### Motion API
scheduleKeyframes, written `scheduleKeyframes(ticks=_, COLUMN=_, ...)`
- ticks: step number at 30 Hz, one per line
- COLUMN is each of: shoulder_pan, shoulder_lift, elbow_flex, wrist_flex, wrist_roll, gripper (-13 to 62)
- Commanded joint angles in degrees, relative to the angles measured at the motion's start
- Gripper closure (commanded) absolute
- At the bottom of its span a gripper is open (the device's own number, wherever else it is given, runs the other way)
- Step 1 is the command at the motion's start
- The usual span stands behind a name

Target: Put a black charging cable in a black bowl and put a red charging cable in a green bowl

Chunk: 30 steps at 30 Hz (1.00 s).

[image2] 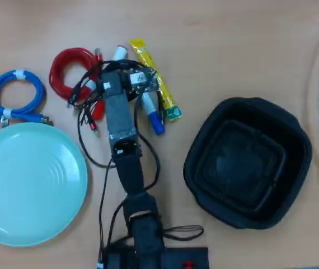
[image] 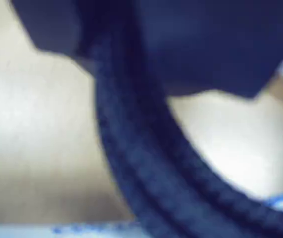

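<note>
Two bowls flank the arm in the overhead view: the green bowl sits at lower left, and the black bowl sits to the right, well apart from it. Both look empty. The arm reaches up the middle of the wooden table, and its gripper sits over a cluster of things near the top. The red charging cable lies coiled just left of the gripper, partly under the arm's wires. A blue cable lies coiled further left, just above the green bowl. A yellow packet and a blue-capped marker lie just right of the gripper.

The wrist view is badly blurred; a thick dark cord curves across it close to the lens, and I cannot tell whether this is the black charging cable. Whether the jaws are apart or together cannot be told from either view.
</note>
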Motion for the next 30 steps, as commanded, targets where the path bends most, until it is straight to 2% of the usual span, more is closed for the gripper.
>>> scheduleKeyframes(ticks=1, shoulder_pan=-1.49, shoulder_lift=8.35, elbow_flex=-4.83, wrist_flex=6.42, wrist_roll=0.62, gripper=55.9)
scheduleKeyframes(ticks=19, shoulder_pan=-2.72, shoulder_lift=43.77, elbow_flex=-4.22, wrist_flex=14.85, wrist_roll=-1.23, gripper=56.2)
scheduleKeyframes(ticks=30, shoulder_pan=14.33, shoulder_lift=48.08, elbow_flex=-3.34, wrist_flex=15.73, wrist_roll=-0.79, gripper=56.2)
